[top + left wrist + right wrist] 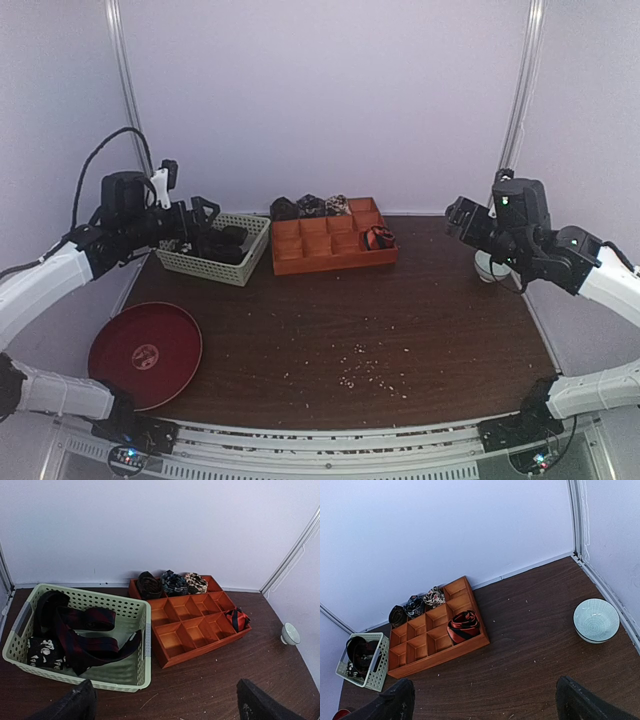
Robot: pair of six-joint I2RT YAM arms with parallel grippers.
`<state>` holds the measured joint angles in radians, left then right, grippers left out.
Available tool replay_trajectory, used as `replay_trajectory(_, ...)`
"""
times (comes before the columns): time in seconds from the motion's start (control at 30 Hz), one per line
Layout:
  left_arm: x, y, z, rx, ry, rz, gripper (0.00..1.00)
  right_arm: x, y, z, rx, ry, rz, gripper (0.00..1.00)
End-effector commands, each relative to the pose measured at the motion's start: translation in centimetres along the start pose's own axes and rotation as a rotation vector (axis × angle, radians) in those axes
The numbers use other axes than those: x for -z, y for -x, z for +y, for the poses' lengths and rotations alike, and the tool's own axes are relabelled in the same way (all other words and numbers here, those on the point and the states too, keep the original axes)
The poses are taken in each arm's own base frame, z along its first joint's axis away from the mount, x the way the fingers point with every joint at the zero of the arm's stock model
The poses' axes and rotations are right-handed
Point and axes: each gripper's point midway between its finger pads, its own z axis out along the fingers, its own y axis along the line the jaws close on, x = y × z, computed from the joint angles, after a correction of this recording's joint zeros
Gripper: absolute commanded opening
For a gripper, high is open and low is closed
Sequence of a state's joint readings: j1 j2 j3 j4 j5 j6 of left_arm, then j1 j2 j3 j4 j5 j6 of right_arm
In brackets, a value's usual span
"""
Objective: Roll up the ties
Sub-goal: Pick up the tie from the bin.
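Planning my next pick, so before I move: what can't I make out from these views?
The ties in the basket: tangled and overlapping in the left wrist view, number unclear; the left arm partly covers them in the top view.
The left fingers: cut off by the bottom edge of the left wrist view.
The bowl: partly behind the right arm in the top view.

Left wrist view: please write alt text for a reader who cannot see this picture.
A pale green basket holds loose, unrolled ties. To its right, an orange tray holds three rolled ties in its back row and a red-and-black roll at its near right corner. The left gripper is open at the bottom edge.
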<state>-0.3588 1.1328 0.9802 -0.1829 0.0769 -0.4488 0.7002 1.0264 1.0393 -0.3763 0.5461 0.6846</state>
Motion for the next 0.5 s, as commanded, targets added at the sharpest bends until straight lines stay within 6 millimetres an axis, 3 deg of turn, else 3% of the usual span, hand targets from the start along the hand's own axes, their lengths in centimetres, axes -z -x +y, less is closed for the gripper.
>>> replay_trajectory(0.0,-0.3,1.7,1.3,0.021,0.073,-0.05,0.98,0.1,0.3,-0.6,-0.021,-0.01,-0.028,1.0)
replay_trajectory(0.07,-0.8,1.7,2.1,0.025,0.119,-0.046,0.98,0.1,0.1,-0.4,-0.021,0.004,-0.026,1.0)
replay_trajectory(0.23,-4.8,0.4,5.7,0.008,0.308,0.072,0.91,-0.1,-0.2,0.4,-0.01,0.048,-0.014,1.0)
replay_trajectory(0.47,-11.8,-0.7,10.9,0.055,0.412,0.251,0.55,0.4,-0.2,0.7,0.001,0.087,-0.01,1.0)
